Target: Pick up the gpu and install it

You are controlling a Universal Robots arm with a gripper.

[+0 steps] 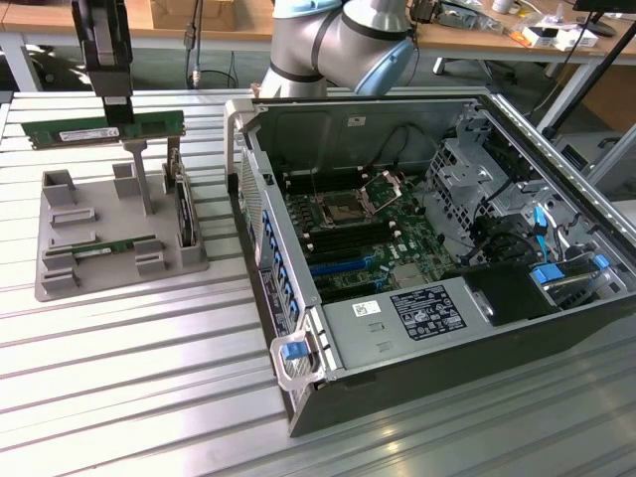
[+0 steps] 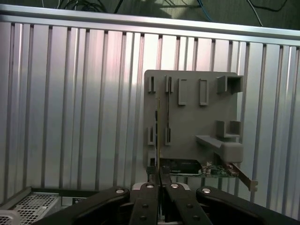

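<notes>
The RAM stick (image 1: 70, 130), a long thin green board stick, hangs level above the grey holder tray (image 1: 119, 234) at the exterior view's left. My gripper (image 1: 117, 121) is shut on it from above, near its middle. In the wrist view the RAM stick (image 2: 158, 136) shows edge-on as a thin line running out from between my closed fingertips (image 2: 146, 199), and my gripper (image 2: 161, 187) is above the grey holder tray (image 2: 192, 117).
A second green stick (image 1: 104, 246) lies in the tray. A dark upright card with a metal bracket (image 1: 185, 214) (image 2: 206, 169) stands at the tray's edge. An open computer case (image 1: 556, 328) with its motherboard (image 1: 368, 238) sits on the ribbed metal table (image 1: 129, 378).
</notes>
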